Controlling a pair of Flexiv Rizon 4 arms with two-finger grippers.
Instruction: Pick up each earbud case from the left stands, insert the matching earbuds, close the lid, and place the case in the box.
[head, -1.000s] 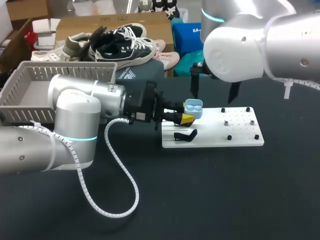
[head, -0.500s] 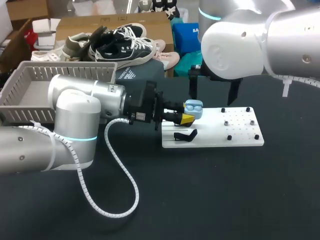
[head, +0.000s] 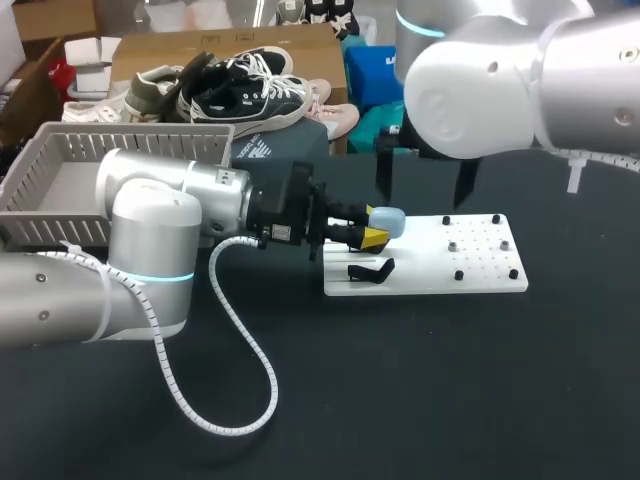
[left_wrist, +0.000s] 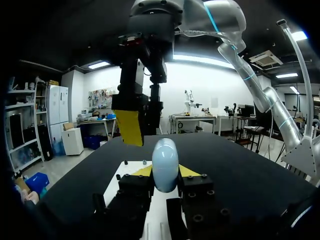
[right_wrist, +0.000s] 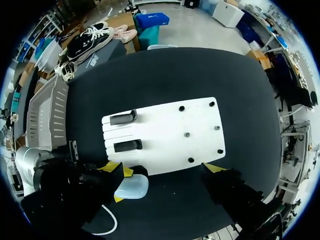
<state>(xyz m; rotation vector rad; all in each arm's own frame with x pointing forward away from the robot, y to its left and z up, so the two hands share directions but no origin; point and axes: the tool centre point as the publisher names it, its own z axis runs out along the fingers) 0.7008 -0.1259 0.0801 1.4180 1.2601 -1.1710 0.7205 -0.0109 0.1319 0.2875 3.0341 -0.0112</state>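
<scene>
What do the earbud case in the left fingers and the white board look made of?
Earbud case: pale blue and smooth, probably plastic, going by the soft sheen on its rounded shell. White board: flat, matte and rigid. It is likely plastic or painted sheet, but the look does not settle which.

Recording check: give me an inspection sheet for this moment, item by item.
Surface: black table bearing a white board.
Job's things: blue case, lid closed, in the left gripper; three black stands on the board, empty; grey basket at the left.
Clutter: shoes and boxes piled behind the table.
Grippers: left gripper shut on the case; right gripper open above the board.
Cables: white coiled cable loops from the left arm onto the table.
Surroundings: nothing seen touching the table.
</scene>
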